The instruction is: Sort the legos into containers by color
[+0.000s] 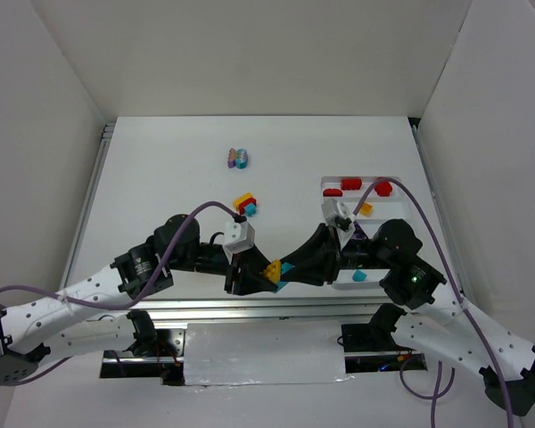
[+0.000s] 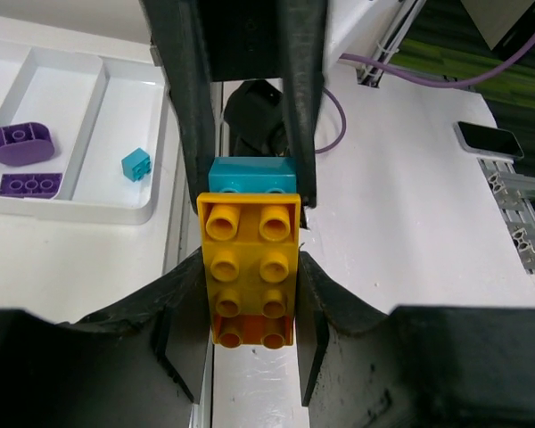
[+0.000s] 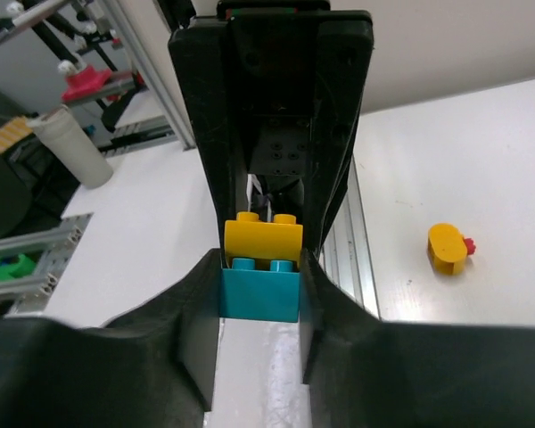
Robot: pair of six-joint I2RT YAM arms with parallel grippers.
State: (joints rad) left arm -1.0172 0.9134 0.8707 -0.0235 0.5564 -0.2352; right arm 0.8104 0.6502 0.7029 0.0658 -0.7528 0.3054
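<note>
A robotics lab cell: white panels [image 1: 250, 62] wall in the table [image 1: 160, 178] around the left gripper [image 1: 269, 273], an aluminium rail [image 1: 214, 306] just beside it and a purple cable [image 1: 209, 205] behind it.

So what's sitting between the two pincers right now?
A yellow brick stuck to a teal brick. The left pincer clamps the yellow one and the right pincer the teal one. Both wrist views show it.
</note>
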